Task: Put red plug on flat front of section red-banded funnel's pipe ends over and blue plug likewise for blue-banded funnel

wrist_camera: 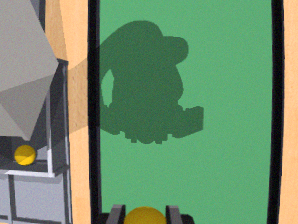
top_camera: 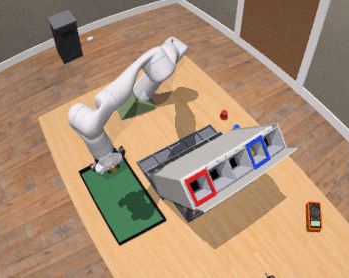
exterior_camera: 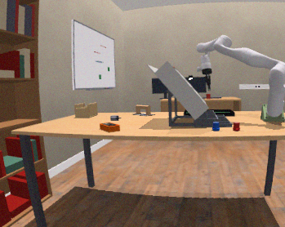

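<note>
While hovering over green tray (top_camera: 104, 210), gripper (wrist_camera: 145, 216) clamped on yellow marble (wrist_camera: 145, 217), between fingers.

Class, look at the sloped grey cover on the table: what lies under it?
Under the grey cover, the wrist view shows one yellow marble in a grey section at its foot. The pipes are hidden. Another yellow marble sits between the gripper fingers.

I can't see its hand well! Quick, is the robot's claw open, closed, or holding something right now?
Gripper: closed, its fingers holding a yellow marble above the green tray.
</note>
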Controlling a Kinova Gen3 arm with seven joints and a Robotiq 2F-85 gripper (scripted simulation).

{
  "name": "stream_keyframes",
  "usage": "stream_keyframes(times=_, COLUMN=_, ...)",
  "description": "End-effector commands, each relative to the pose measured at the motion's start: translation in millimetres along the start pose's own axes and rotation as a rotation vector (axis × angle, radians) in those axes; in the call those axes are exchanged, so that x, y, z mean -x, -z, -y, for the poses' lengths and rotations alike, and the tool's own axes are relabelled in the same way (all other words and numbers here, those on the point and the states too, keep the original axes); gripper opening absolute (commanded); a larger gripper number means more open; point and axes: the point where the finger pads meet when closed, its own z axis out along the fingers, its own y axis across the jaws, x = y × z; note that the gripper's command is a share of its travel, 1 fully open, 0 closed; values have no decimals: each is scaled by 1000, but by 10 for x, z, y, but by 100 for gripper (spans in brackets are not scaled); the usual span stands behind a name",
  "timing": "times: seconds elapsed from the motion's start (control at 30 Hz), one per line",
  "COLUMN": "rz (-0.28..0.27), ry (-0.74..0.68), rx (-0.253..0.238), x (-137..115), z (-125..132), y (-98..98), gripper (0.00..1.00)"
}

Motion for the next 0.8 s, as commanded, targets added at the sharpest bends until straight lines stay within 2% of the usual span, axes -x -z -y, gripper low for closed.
stream_keyframes(times=0.0, rz=-94, ry=14, rx=137, x=-68, z=-94, y=7, gripper=0)
stream_keyframes(times=0.43, rz=-94, ry=14, rx=137, x=-68, z=-94, y=7, gripper=0)
stream_keyframes(times=0.47, rz=-91, ry=12, rx=134, x=-166, z=568, y=166, gripper=0)
stream_keyframes(times=0.6, rz=-91, ry=12, rx=134, x=-195, z=736, y=212, gripper=0)
stream_keyframes(times=0.77, rz=-91, ry=12, rx=134, x=-288, z=1333, y=359, gripper=0)
